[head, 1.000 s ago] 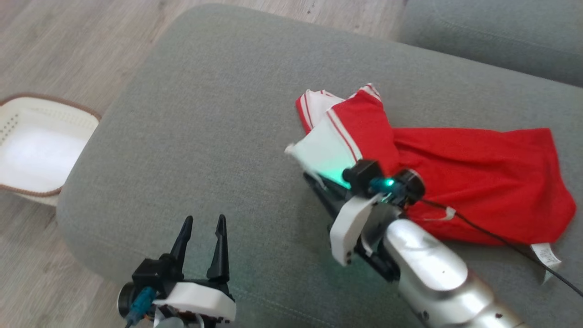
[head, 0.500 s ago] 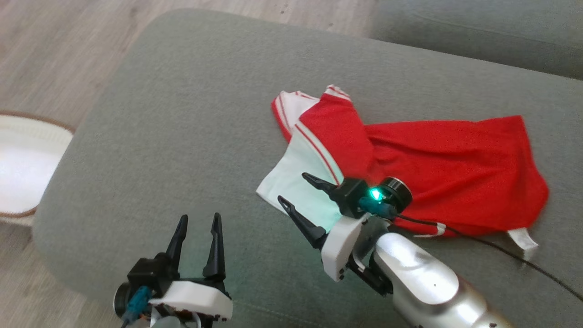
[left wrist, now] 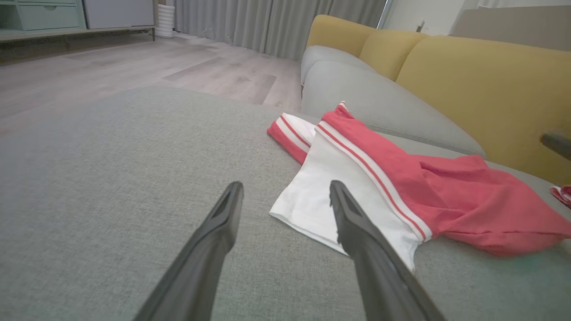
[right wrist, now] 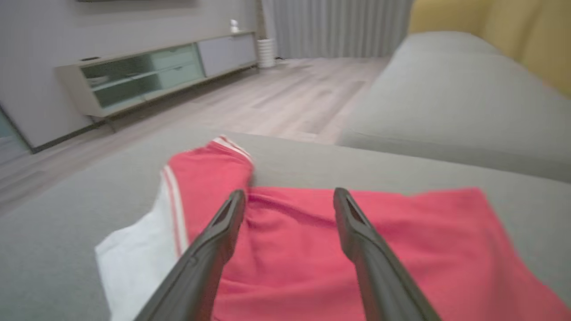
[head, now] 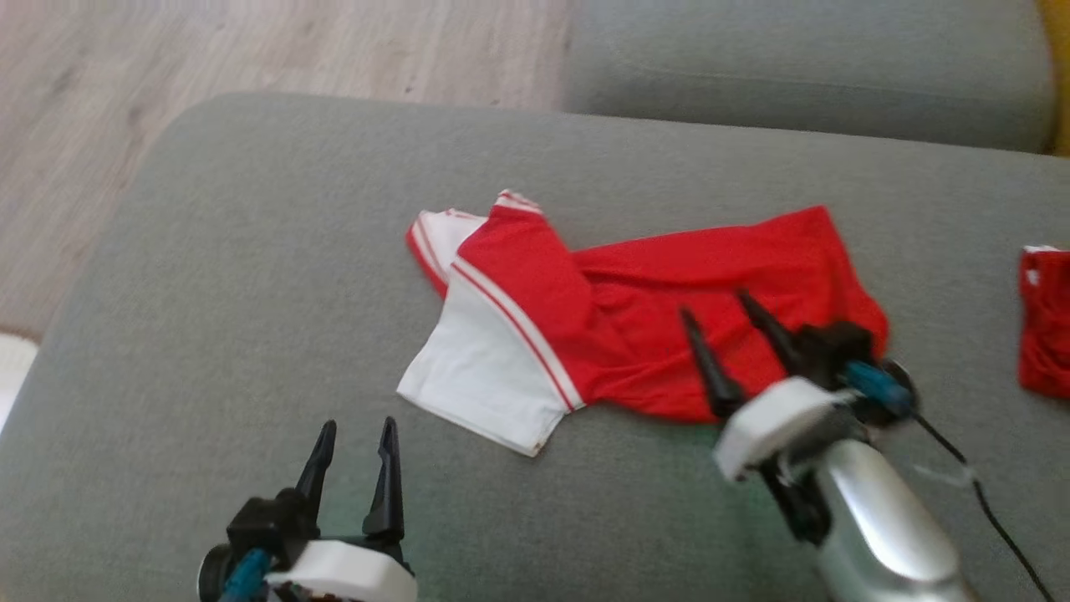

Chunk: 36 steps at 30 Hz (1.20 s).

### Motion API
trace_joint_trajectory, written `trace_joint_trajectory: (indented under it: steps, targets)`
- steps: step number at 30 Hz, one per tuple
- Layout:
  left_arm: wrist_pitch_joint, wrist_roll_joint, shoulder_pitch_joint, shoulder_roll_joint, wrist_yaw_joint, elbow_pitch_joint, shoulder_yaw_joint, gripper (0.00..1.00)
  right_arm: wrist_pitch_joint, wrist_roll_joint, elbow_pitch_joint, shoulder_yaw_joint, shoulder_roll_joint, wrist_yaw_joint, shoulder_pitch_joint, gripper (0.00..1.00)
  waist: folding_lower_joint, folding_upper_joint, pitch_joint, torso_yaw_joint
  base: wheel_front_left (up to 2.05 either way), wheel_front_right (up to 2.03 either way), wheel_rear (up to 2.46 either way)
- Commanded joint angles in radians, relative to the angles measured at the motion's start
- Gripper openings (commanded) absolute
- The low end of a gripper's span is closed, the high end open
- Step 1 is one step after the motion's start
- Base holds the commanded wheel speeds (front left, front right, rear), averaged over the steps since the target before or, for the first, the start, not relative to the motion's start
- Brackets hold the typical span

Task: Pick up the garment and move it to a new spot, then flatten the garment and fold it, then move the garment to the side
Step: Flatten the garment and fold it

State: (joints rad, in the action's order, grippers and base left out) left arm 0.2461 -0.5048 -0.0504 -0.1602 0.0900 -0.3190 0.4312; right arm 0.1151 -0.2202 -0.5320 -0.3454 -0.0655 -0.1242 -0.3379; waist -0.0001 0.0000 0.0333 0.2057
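The garment (head: 635, 334) is a red piece with white panels and red-white stripes, lying crumpled on the grey sofa cushion (head: 251, 276). Its white panel points toward the cushion's front left. My right gripper (head: 715, 305) hovers open above the garment's red right part with nothing between its fingers. In the right wrist view the right gripper (right wrist: 289, 194) hangs over the red cloth (right wrist: 312, 249). My left gripper (head: 358, 428) stands open near the cushion's front edge, short of the white panel. The left wrist view has the left gripper (left wrist: 285, 187) open before the garment (left wrist: 392, 187).
A second red cloth (head: 1045, 322) lies at the right edge of the cushion. Another grey seat cushion (head: 802, 75) lies behind, with yellow backrests (left wrist: 486, 84) beyond. Wooden floor (head: 125, 100) spreads to the left. A black cable (head: 978, 493) trails from the right wrist.
The right gripper let go of the garment's white corner, opened, and swung right over the red part. The white panel now lies flat. The head camera turned right, so the basket almost left the picture.
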Motion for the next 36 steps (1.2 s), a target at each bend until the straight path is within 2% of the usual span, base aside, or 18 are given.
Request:
trace_joint_trajectory:
  steps: [1,7,12,25,31,36]
  targets:
    - [-0.004,0.001,-0.020,-0.020,0.008,0.034,-0.028,1.00,0.009,0.029,0.026,0.049,0.015,-0.007,0.018,1.00,0.0001,0.0000,-0.027,-0.036,0.00,0.00,0.00]
    - [-0.016,-0.001,-0.003,-0.026,0.014,0.049,-0.019,1.00,-0.009,0.100,0.023,0.252,0.015,-0.007,0.107,1.00,0.0001,0.0000,-0.038,-0.065,0.00,0.00,0.00]
    - [-0.021,-0.003,0.005,-0.032,0.019,0.059,-0.016,1.00,-0.021,0.129,0.007,0.360,0.015,-0.007,0.146,1.00,0.0001,0.0000,-0.042,-0.072,0.00,0.00,0.00]
    - [-0.034,0.002,0.001,-0.042,0.024,0.094,0.001,1.00,-0.049,0.170,-0.125,0.484,0.015,-0.007,0.052,1.00,0.0001,0.0000,-0.012,-0.042,0.00,0.00,0.00]
    - [-0.033,0.006,-0.017,-0.043,0.029,0.110,0.003,1.00,-0.084,0.250,-0.236,0.596,0.015,-0.007,-0.046,1.00,0.0001,0.0000,0.032,-0.007,0.00,0.00,0.00]
    - [-0.029,0.005,-0.023,-0.043,0.032,0.111,0.002,1.00,-0.110,0.272,-0.337,0.636,0.015,-0.007,-0.106,1.00,0.0001,0.0000,0.054,0.017,0.00,0.00,0.00]
